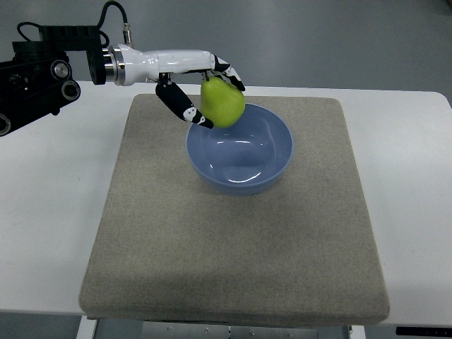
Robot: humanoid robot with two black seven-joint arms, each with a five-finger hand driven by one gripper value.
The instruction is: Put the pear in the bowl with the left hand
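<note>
- The blue bowl [240,150] sits on a grey-beige mat [233,233], toward the mat's far half; it serves as the landmark here.
- The mat lies on a white tabletop [49,212], which shows bare to the left and right of the bowl and behind it.
- The left robot hand [201,88] reaches in from the picture's left, its white forearm above and beyond the bowl's far-left rim.
- Its fingers [182,106] are curled and clamped on the green pear [223,102]: a black-and-white thumb runs along the pear's left and lower side, other fingertips wrap over its top.
- The pear is held in the air at the bowl's far-left rim, overlapping the rim's edge in the view; whether it touches the rim cannot be told.
- The pear's narrow end points up and away from the bowl's middle.
- The bowl's inside shows only pale reflections of light.
- A black arm joint [35,78] with cables lies well left of the bowl, beyond the mat.
</note>
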